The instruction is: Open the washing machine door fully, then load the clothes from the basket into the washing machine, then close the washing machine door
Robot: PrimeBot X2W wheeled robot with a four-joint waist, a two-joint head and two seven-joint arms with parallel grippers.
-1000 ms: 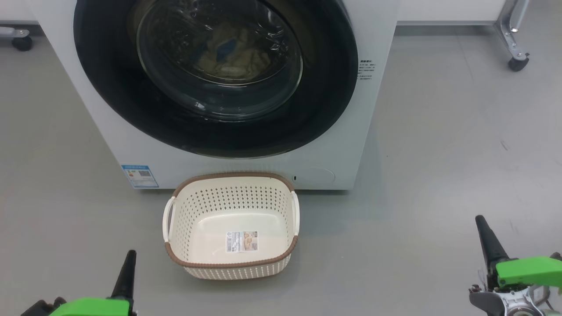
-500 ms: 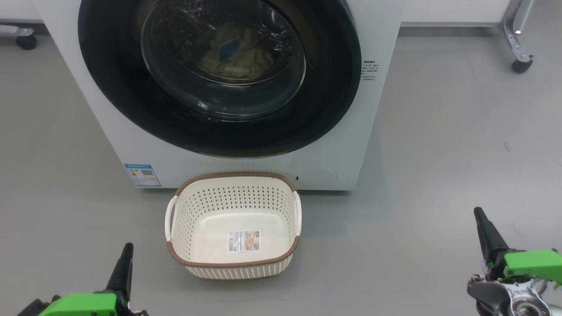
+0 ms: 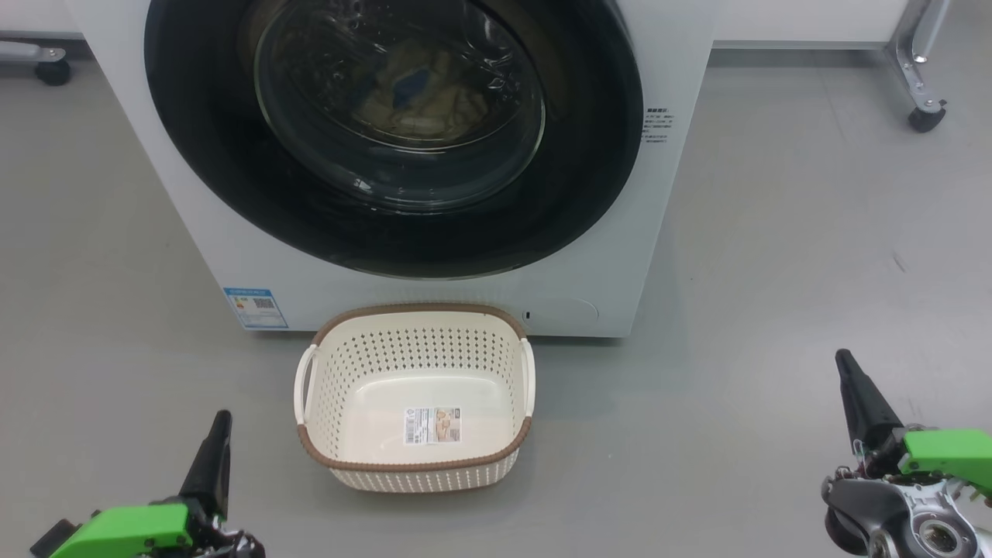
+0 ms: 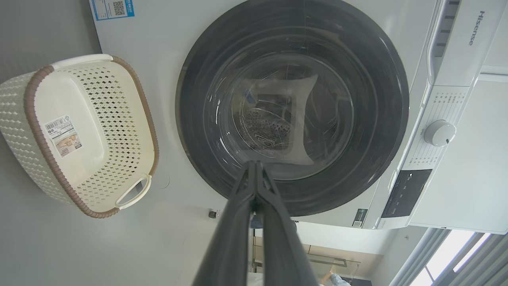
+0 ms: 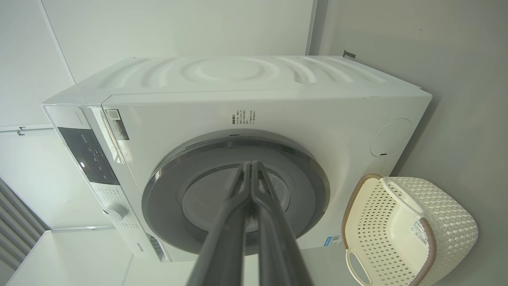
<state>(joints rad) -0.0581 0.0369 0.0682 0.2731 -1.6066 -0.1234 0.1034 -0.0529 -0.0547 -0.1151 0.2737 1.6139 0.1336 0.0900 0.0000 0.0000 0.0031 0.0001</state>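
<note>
The left end effector (image 3: 221,425), its two long dark fingers pressed together on nothing, stood higher up the head view than a second earlier. Beside it, one small cream perforated plastic basket (image 3: 418,479) with two white handles held one paper label (image 3: 432,425). It sat on the grey floor (image 3: 775,271) just in front of the one big white front-loading washing machine (image 3: 659,256). The machine's single round black-rimmed glass door (image 3: 597,170) was shut, with cream and blue clothes (image 3: 415,97) behind the glass. The right end effector (image 3: 846,370), likewise closed and empty, had also climbed.
</note>
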